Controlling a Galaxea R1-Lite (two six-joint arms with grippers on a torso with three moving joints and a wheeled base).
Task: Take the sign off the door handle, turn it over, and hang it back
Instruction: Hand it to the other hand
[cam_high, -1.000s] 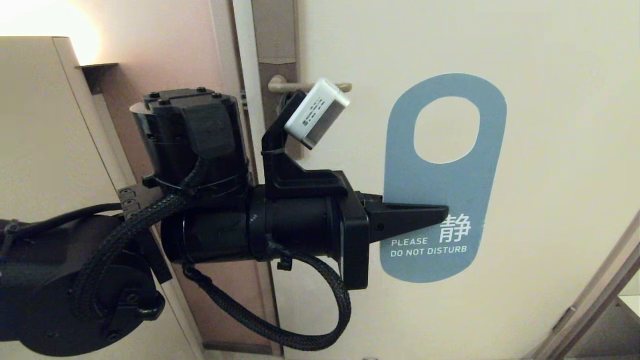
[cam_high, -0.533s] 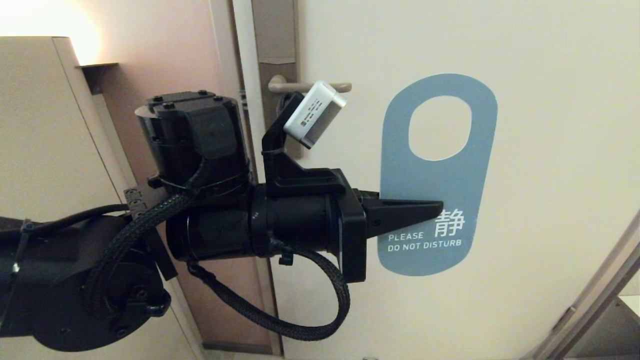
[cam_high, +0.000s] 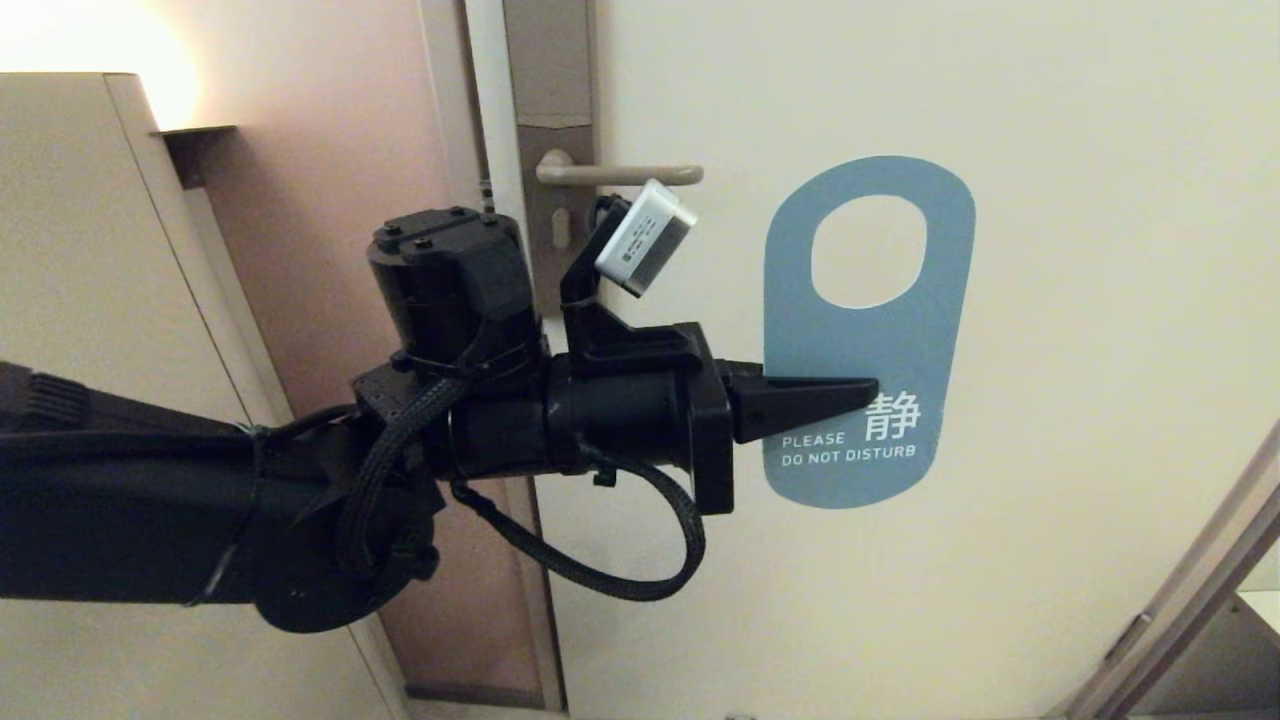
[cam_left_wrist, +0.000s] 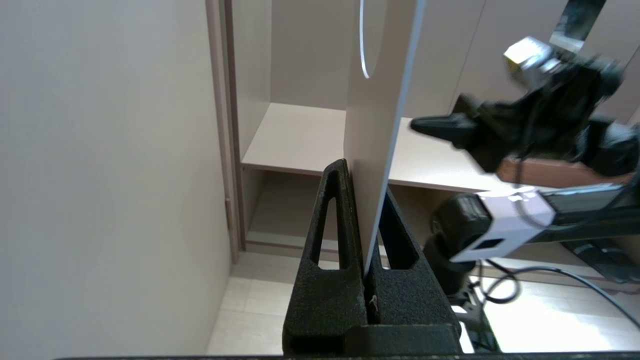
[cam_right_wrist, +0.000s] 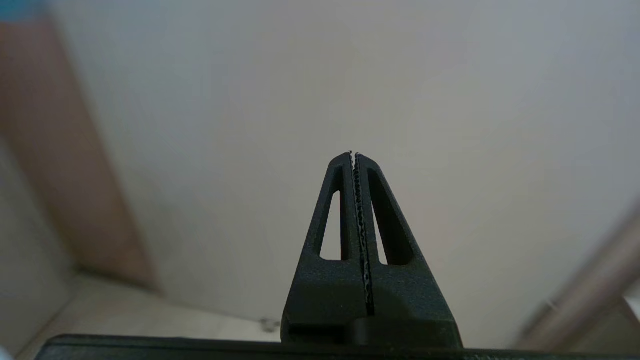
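Head view showed the sign (cam_high: 868, 340) off the door handle (cam_high: 620, 174), held upright in front of the cream door (cam_high: 1100, 300) with its blue face toward the camera. White lettering, a Chinese character over "PLEASE DO NOT DISTURB", sat at the sign's lower end, and the oval hole was at its 12 o'clock end. The sign hung at about 4 o'clock from the handle's rounded tip, well apart from it.

The left gripper (cam_high: 868, 390) reached in level from 9 o'clock and was clamped on the sign's lower left edge, its black fingers pinching the card just above the lettering. In the left wrist view the sign (cam_left_wrist: 377, 150) appeared edge-on, pale on one face, squeezed between the two fingers of the left gripper (cam_left_wrist: 365, 180).

The handle was a slim beige lever pointing toward 3 o'clock from a grey-brown lock plate (cam_high: 553, 200) at the door's edge. A small white camera box (cam_high: 645, 238) on the left wrist sat just below the lever.

The right gripper (cam_right_wrist: 354, 154) pointed at a plain pale surface, its serrated fingers pressed together on nothing; it also showed in the left wrist view (cam_left_wrist: 417, 124), beside the sign but not touching it. A wardrobe shelf (cam_left_wrist: 295, 137) lay behind.
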